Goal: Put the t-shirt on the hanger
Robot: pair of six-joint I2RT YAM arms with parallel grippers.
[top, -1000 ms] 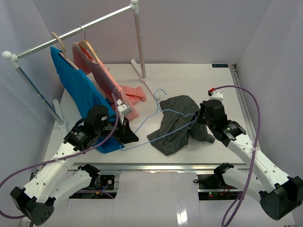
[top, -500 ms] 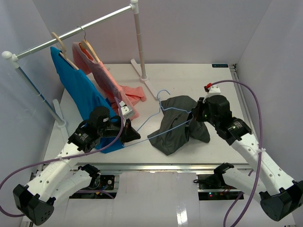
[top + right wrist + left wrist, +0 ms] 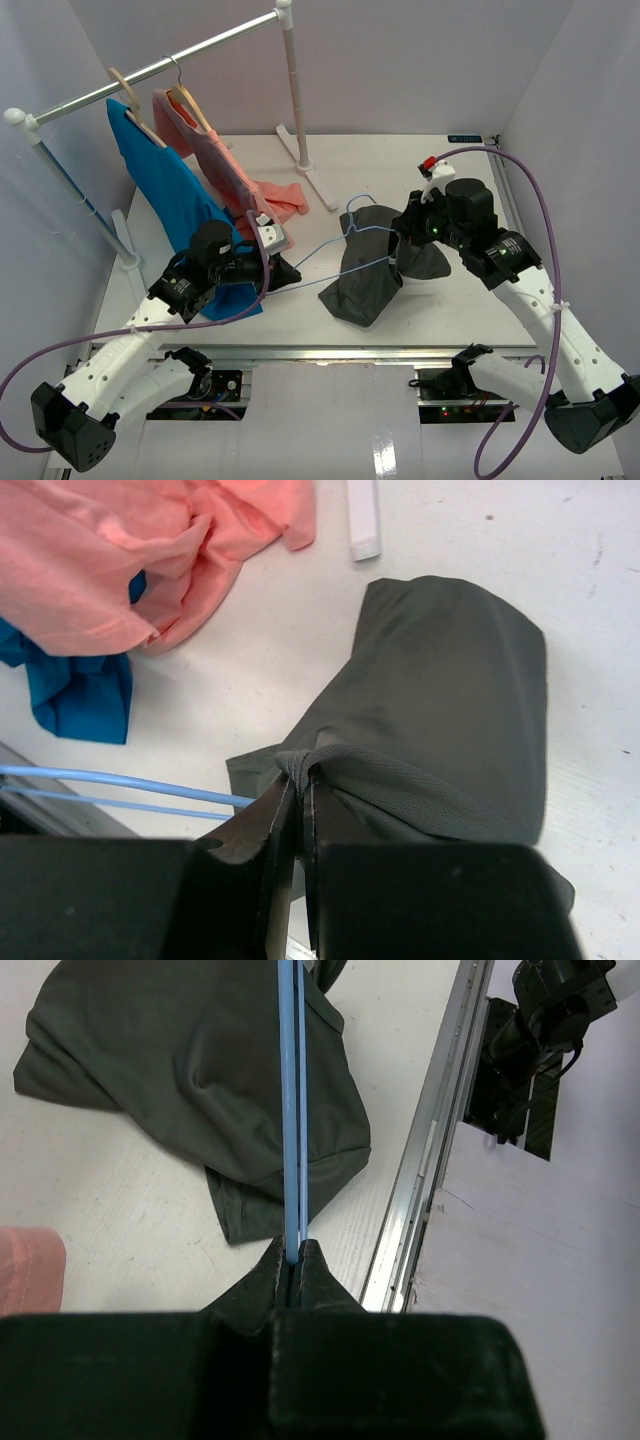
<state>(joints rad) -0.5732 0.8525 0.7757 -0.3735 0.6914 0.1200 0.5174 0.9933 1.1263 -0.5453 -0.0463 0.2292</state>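
The dark charcoal-grey t-shirt is lifted at its right side and hangs down to the table near the middle; it also shows in the left wrist view and the right wrist view. The thin light-blue wire hanger runs from my left gripper into the shirt, its hook at the shirt's top. My left gripper is shut on the hanger's wires. My right gripper is shut on a bunched fold of the t-shirt, held above the table. The hanger's wires pass left of it.
A clothes rail stands at the back left with a bright blue garment and a salmon-pink garment on tan wooden hangers. The rail's white foot lies behind the shirt. The table's metal front edge is close.
My right gripper has risen and moved back and left, lifting the t-shirt's edge off the table. My left gripper has moved slightly back with the hanger.
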